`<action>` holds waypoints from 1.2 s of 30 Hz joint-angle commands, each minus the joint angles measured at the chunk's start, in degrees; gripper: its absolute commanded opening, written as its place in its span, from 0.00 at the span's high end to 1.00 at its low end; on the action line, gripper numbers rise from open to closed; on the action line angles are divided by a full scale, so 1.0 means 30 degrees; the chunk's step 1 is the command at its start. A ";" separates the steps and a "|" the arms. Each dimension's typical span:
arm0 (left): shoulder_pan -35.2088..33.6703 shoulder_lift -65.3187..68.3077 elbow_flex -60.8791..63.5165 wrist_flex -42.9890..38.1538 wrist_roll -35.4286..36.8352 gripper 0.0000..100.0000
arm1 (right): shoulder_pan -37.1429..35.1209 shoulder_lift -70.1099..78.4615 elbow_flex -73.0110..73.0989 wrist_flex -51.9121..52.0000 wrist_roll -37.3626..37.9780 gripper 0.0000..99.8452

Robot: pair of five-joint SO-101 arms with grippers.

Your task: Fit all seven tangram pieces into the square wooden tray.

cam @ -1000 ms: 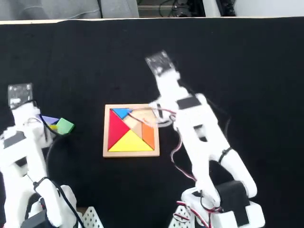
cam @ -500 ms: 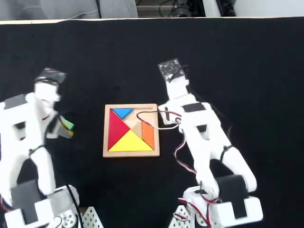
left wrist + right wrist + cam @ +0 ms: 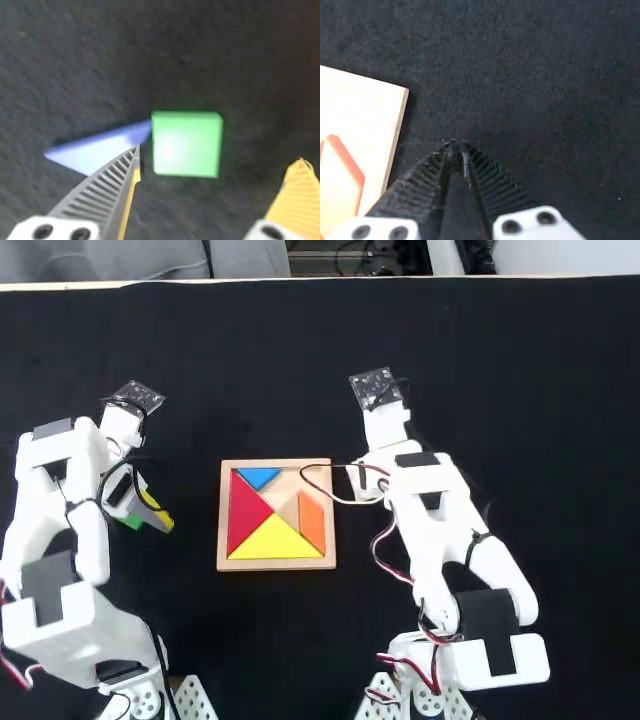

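Progress: wooden tray (image 3: 275,564) holds blue triangle (image 3: 258,477), red triangle (image 3: 243,515), yellow triangle (image 3: 273,539) and orange piece (image 3: 312,520), bare wood between | Pending: green square (image 3: 186,144) and pale triangle (image 3: 97,149), touching on the cloth (image 3: 500,390), well apart from tray | Left gripper (image 3: 218,157): jaws spread over green square | Right gripper (image 3: 456,146): fingers together, empty, just beside tray

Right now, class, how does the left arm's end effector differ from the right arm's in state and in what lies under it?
The left end effector is open wide; the right end effector is shut. The left one hangs over the loose green square and blue triangle; the right one is over bare black cloth beside the wooden tray. Both hold nothing.
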 commanded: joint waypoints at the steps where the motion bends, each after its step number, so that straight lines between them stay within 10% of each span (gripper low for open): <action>1: -0.0601 0.1231 -0.1861 -0.0879 -0.0176 0.58 | 0.0234 -0.0132 -0.1392 -0.0322 -0.0029 0.99; 36: -0.0044 0.4161 -0.3121 0.0762 -0.0088 0.71 | 0.0234 -0.0132 -0.0894 -0.1407 -0.0029 0.99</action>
